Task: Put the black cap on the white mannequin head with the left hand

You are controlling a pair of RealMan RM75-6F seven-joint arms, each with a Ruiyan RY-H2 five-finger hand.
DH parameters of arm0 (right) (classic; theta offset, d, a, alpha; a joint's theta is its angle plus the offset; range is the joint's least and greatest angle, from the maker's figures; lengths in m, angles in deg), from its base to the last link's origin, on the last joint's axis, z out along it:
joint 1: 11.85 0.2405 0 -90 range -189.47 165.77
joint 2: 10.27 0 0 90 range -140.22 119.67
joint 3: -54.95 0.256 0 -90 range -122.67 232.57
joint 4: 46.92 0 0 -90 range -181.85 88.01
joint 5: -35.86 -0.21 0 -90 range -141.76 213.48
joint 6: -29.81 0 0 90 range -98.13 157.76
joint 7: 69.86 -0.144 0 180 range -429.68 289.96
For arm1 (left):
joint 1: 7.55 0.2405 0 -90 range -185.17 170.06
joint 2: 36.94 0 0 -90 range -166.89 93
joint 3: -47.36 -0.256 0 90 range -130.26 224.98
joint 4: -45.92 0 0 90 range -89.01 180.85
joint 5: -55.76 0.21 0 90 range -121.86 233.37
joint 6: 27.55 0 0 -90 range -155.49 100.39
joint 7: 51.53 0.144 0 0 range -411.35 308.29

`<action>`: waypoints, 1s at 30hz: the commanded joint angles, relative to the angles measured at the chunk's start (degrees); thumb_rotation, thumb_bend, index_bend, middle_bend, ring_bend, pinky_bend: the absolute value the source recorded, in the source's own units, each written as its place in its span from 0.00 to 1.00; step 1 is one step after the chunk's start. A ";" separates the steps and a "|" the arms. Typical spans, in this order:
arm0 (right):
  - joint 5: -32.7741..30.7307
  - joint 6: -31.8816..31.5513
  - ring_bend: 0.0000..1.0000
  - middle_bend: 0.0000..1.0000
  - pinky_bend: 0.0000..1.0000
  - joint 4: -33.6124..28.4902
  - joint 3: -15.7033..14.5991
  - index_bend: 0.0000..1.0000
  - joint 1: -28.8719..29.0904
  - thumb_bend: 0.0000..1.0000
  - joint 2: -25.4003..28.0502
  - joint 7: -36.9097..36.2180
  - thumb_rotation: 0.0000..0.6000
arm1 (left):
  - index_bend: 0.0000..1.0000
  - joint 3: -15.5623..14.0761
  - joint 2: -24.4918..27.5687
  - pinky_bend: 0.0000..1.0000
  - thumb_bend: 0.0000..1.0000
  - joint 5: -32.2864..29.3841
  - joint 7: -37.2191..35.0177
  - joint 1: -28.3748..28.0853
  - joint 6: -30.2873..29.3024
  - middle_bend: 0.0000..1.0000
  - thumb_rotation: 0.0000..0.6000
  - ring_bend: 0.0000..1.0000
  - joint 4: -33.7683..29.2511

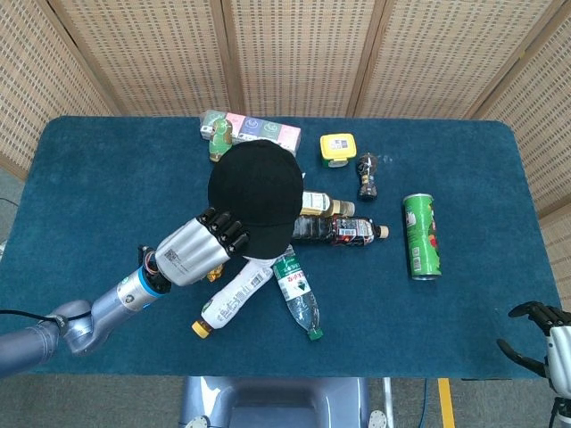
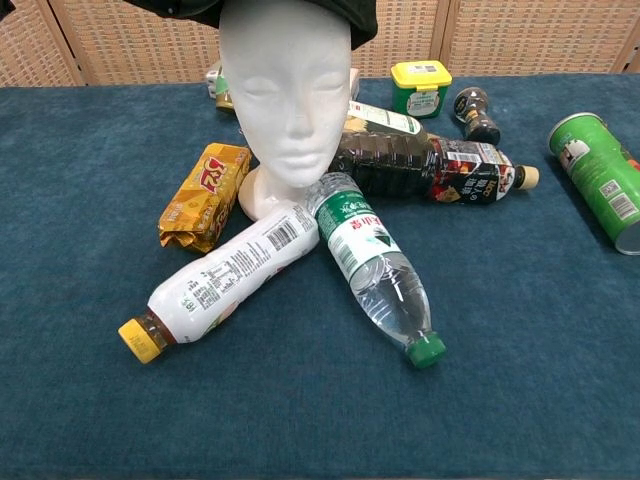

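head view shows the dark fingers [image 1: 225,228] of the left hand [image 1: 192,251] curled onto the lower left edge of the black cap [image 1: 256,192], gripping its brim just left of centre in the frame. the cap sits over the white mannequin head [image 2: 285,85], hiding it from above; in the chest view the cap's dark edge lies across the top of the forehead at the upper middle of the frame, and the face below stands upright on its base. from the hand, the silver wrist and grey arm run down to the lower left corner. around the base lie a white bottle with a yellow lid [image 2: 225,279], a clear bottle with a green lid [image 2: 375,265], a dark tea bottle [image 2: 425,166] and a golden snack packet [image 2: 206,195], all crowded close beneath the chin. further right, a green can [image 1: 420,235] lies on its side, well apart from the cluster. a yellow tub [image 1: 336,147] and a small dark jar [image 1: 368,175] sit near the upper middle. all of it rests on the blue table [image 1: 89,178]. at the lower right corner the right hand [image 1: 540,339] shows only partly, its dark fingers apart and holding nothing.
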 commanded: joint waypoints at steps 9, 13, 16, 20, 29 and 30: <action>-0.04 0.30 0.48 0.48 0.49 0.27 0.17 0.47 0.20 0.12 -0.19 -0.14 1.00 | 0.70 -0.08 0.40 0.73 0.23 -1.36 2.16 1.29 1.68 0.53 1.00 0.44 -2.62; -0.03 0.44 0.48 0.48 0.49 0.49 0.24 0.47 0.33 0.12 -0.29 -0.29 1.00 | 0.63 -0.29 0.81 0.71 0.21 -2.65 4.03 2.39 2.61 0.48 1.00 0.40 -4.35; -0.05 0.39 0.48 0.48 0.49 0.60 0.30 0.47 0.35 0.12 -0.33 -0.37 1.00 | 0.56 -0.50 1.28 0.69 0.20 -3.79 4.91 3.22 3.39 0.44 1.00 0.37 -6.05; 0.03 0.36 0.48 0.48 0.49 0.65 0.30 0.47 0.36 0.12 -0.39 -0.41 1.00 | 0.46 -0.91 2.64 0.63 0.18 -5.86 7.39 4.34 5.73 0.38 1.00 0.31 -9.58; 0.13 0.29 0.48 0.48 0.50 0.69 0.30 0.47 0.36 0.12 -0.40 -0.31 1.00 | 0.31 -1.20 4.89 0.51 0.16 -7.63 11.06 6.23 7.58 0.25 1.00 0.19 -14.72; 0.19 0.33 0.48 0.48 0.50 0.65 0.30 0.47 0.40 0.12 -0.41 -0.26 1.00 | 0.29 -1.31 5.35 0.50 0.15 -7.98 11.42 6.74 7.56 0.24 1.00 0.18 -15.51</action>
